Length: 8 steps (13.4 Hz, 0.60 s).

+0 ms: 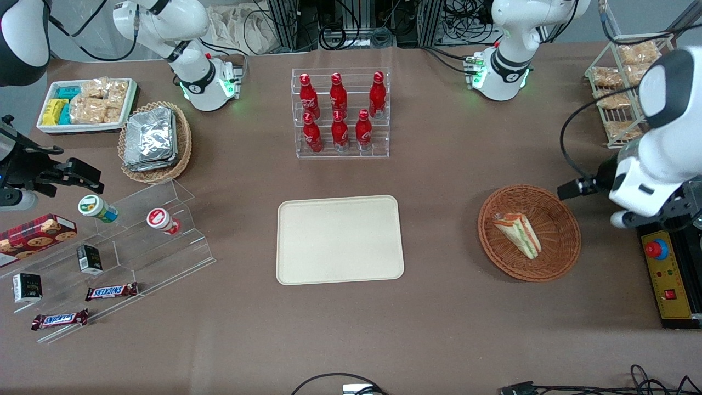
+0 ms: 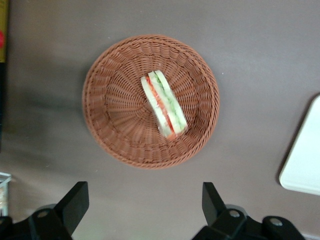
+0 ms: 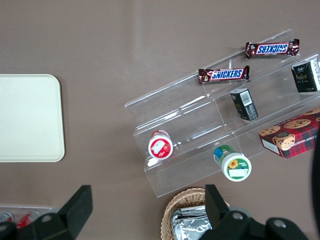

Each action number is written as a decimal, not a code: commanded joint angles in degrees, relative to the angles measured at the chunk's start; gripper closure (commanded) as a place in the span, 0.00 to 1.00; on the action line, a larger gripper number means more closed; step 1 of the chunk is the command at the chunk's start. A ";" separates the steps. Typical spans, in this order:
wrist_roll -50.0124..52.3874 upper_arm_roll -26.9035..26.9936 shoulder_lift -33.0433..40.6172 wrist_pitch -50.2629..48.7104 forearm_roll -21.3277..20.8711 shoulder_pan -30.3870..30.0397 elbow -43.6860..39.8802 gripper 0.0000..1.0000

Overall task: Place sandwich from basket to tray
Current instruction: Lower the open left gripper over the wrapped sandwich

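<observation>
toward the working arm's end of the table: the gripper (image 2: 142,207) hangs high above the brown tabletop (image 1: 449,230), pointing straight down.
gripper state: fingers (image 2: 75,204) spread wide apart, nothing between them.
basket (image 2: 112,125): round reddish-brown wicker, standing on the tabletop below the gripper, clear of both fingertips.
sandwich (image 2: 164,104): wedge in clear wrap, white bread with red and green layers, lying on its side across the middle of the basket floor; well apart from the gripper, not touched.
sandwich, front view (image 1: 518,235): lies inside the basket (image 1: 559,219), thin end away from the bottles.
tray (image 1: 340,240): flat cream rectangle, bare surface; sideways from the gripper, toward the table centre, apart from the basket; one rounded corner (image 2: 305,157) shows in the left wrist view.
bottle rack (image 1: 341,112): clear stepped stand with six red bottles, farther from the front camera than the tray.
</observation>
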State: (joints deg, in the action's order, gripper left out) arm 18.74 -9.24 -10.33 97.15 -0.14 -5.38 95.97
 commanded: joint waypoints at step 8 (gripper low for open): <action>13.34 -0.52 -16.21 14.88 -0.30 1.34 2.80 0.00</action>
State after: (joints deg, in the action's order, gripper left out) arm 30.73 -9.70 -25.53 108.68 -0.14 -3.86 96.90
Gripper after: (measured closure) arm 0.000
